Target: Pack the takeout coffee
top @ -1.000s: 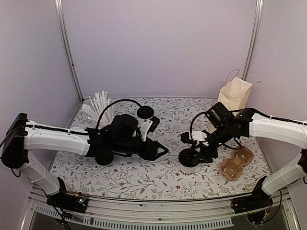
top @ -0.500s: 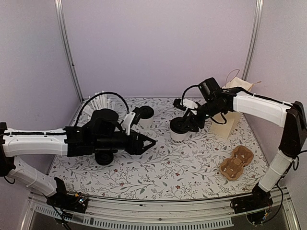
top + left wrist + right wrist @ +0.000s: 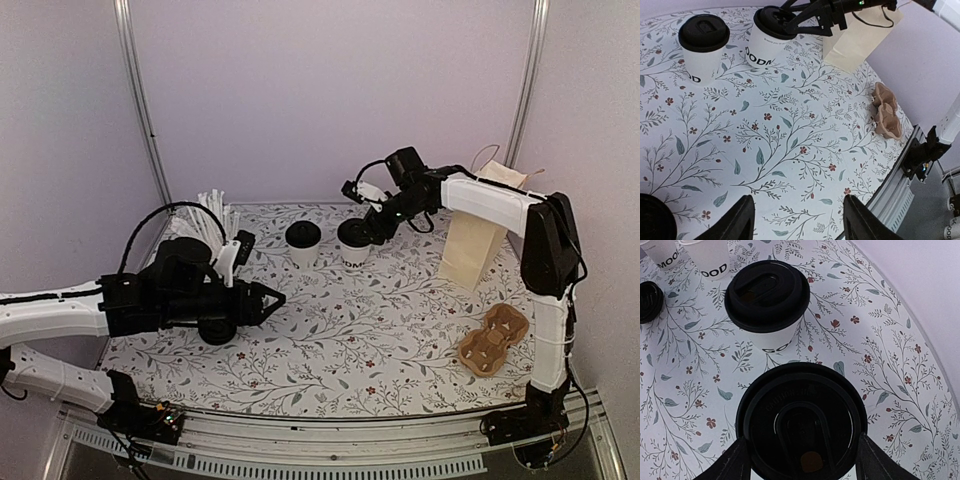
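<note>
- Top external view: the floral table (image 3: 330,360) fills the lower half
- Paper bag (image 3: 468,245) stands upright, right of centre
- My right gripper (image 3: 357,232) clasps the takeout coffee (image 3: 353,256) by its lid, mid-frame, just right of a second lidded cup (image 3: 303,245)
- My left gripper (image 3: 268,303) is spread wide, lower left

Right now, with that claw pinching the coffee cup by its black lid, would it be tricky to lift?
The right gripper pinches the takeout coffee only at its lid, which might pop off if the cup is full; the fill is hidden. Its paper wall would likely dent under a hard squeeze. Being taller than wide, it could tip if shoved.
</note>
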Robot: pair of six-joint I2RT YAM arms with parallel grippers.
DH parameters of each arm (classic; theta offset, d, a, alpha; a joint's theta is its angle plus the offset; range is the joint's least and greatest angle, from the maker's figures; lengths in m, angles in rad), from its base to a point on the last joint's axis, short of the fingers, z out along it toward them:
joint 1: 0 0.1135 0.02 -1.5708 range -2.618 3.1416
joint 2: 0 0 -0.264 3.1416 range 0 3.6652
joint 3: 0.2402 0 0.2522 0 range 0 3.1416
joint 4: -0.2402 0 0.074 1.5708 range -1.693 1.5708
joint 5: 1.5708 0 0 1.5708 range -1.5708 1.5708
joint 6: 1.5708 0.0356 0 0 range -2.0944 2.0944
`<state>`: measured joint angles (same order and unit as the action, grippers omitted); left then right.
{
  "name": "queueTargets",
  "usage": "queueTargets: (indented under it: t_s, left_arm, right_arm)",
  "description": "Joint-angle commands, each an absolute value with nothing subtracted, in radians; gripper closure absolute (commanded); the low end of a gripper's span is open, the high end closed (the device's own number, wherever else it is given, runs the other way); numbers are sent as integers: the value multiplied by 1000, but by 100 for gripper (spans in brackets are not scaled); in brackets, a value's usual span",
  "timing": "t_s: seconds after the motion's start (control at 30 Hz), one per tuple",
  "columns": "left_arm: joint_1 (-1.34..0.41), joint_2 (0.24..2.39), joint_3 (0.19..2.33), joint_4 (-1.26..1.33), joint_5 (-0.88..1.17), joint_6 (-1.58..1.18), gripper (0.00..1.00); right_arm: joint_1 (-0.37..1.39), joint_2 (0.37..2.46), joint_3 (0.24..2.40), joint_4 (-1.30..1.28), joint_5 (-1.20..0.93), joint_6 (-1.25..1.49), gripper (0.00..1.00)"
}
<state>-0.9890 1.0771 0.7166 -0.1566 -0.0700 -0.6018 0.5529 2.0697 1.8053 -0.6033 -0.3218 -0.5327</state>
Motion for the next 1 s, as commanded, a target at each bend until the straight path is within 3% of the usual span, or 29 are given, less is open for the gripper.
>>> queueTargets:
  t_s: [0.0, 0.27, 0.4, 0.53, 0.73, 0.97]
  left_arm:
    - [-958, 1021, 684, -190, -89, -625, 37]
    - [-934, 1012, 683, -210, -66, -626, 36]
    - [-929, 1019, 683, -210, -55, -626, 36]
    - [-928, 1026, 687, -209, -47, -626, 36]
    - [-927, 1027, 688, -206, -50, -618, 35]
    - [-922, 1049, 680, -222, -97, -599, 31]
  right_arm:
    - [523, 2146, 1911, -643, -308, -487, 41]
    - [519, 2220, 1963, -674, -308, -473, 32]
    - [518, 2221, 1972, -682, -305, -459, 16]
    - [519, 2176, 1972, -694, -325, -427, 10]
    - [518, 2041, 1919, -722, -351, -423, 7]
    - [519, 1777, 1699, -724, -341, -481, 8]
